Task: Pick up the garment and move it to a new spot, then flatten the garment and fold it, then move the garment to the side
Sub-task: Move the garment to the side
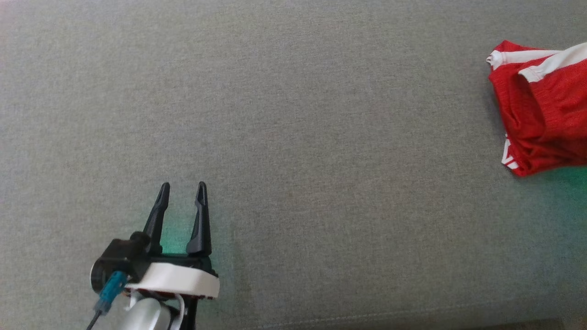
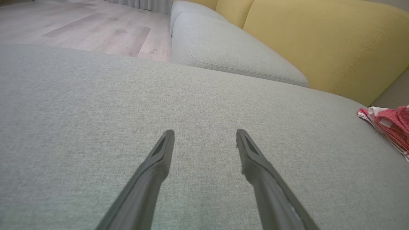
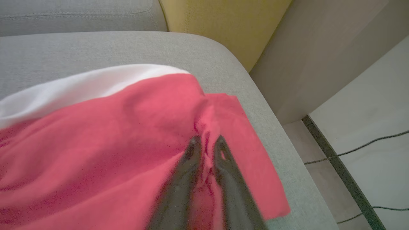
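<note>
The garment (image 1: pixel 541 114) is red with white stripes and lies bunched at the far right of the grey cushion (image 1: pixel 293 114). In the right wrist view the garment (image 3: pixel 111 127) spreads across the cushion's corner, and my right gripper (image 3: pixel 207 143) is opening around a raised fold of its red cloth, the fingers close together. My left gripper (image 1: pixel 182 188) hovers open over bare cushion at the lower left, far from the cloth. The left wrist view has its fingers (image 2: pixel 204 134) spread wide and the garment (image 2: pixel 388 124) at the right edge.
A yellow backrest (image 2: pixel 319 41) rises behind the grey seat, and a second grey cushion (image 2: pixel 223 48) lies beyond. The cushion's rounded edge (image 3: pixel 287 153) drops to a pale floor with dark cables (image 3: pixel 358 148). Wooden flooring (image 2: pixel 80 25) lies past the far side.
</note>
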### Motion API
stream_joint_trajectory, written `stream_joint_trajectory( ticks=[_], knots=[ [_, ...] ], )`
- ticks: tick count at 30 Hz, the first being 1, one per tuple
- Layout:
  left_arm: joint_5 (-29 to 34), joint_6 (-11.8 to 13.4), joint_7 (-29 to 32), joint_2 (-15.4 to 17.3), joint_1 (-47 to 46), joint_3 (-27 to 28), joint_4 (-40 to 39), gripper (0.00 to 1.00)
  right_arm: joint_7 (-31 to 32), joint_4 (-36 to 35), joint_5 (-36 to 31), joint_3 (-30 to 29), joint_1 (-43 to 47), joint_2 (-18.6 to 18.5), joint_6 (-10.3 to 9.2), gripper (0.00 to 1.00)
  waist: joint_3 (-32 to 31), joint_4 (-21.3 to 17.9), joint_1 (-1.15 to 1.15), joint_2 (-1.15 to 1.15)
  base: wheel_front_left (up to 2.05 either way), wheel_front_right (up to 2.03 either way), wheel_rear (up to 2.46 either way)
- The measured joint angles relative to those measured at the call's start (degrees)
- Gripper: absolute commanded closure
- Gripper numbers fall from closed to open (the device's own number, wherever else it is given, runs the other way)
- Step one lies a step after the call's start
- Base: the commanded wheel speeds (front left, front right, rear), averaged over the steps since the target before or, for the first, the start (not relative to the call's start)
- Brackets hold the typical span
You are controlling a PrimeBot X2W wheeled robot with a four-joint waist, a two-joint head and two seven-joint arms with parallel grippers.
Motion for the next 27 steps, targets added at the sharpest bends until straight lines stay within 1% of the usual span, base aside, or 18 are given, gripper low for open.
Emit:
stream_joint_trajectory(
  ticks=[5, 8, 11, 16, 19, 23, 26, 27],
  knots=[
    [0.0, 0.51, 0.02, 0.31, -0.01, -0.01, 0.07, 0.0, -0.62, 0.3, -3.85, -2.26, 0.0, 1.81, 0.0, 0.0, -0.7, -0.53, 0.0, 0.0, 0.0, 0.0, 0.0],
    [-0.01, 0.51, 0.02, 0.45, -0.01, -0.02, 0.09, 0.0, -2.31, -0.22, -4.59, -2.02, 0.0, 3.23, 0.0, 0.0, -1.77, -0.85, 0.0, 0.0, 0.0, 0.0, 0.0],
    [-0.08, 0.52, 0.01, 0.49, 0.01, -0.02, 0.16, 0.0, -3.93, -1.74, -4.65, -0.03, 0.0, 4.64, 0.0, 0.0, -3.3, -1.17, 0.0, 0.0, 0.0, 0.0, 0.0],
    [-0.79, 0.94, -0.07, 0.45, 0.32, 0.07, 0.81, 0.0, -7.32, -4.04, -1.59, 5.25, 0.37, 5.54, 0.0, 0.0, -6.83, -1.44, -0.01, 0.0, 0.0, 0.0, 0.0],
    [-1.67, 1.04, -0.48, 0.26, 0.87, 0.55, 1.38, 0.0, -8.46, -6.48, 0.34, 8.69, 1.31, 6.88, 0.0, 0.0, -9.41, -1.37, -0.01, 0.0, 0.0, 0.0, 0.0],
    [-2.66, 1.49, -1.01, -0.16, 3.1, 1.33, 2.81, 0.0, -9.38, -10.33, 3.99, 12.57, 5.82, 9.13, 0.0, 0.0, -13.11, -0.89, -0.02, 0.0, 0.0, 0.0, 0.0],
    [-2.77, 1.79, -1.11, -0.31, 5.18, 1.43, 3.65, 0.0, -9.7, -14.22, 6.26, 14.38, 11.27, 10.9, 0.0, 0.0, -15.85, -0.12, -0.02, 0.0, 0.0, 0.0, 0.0],
    [-2.77, 1.79, -1.11, -0.31, 5.18, 1.43, 3.65, 0.0, -9.7, -14.22, 6.26, 14.38, 11.27, 10.9, 0.0, 0.0, -15.85, -0.12, -0.02, 0.0, 0.0, 0.0, 0.0]
  ],
)
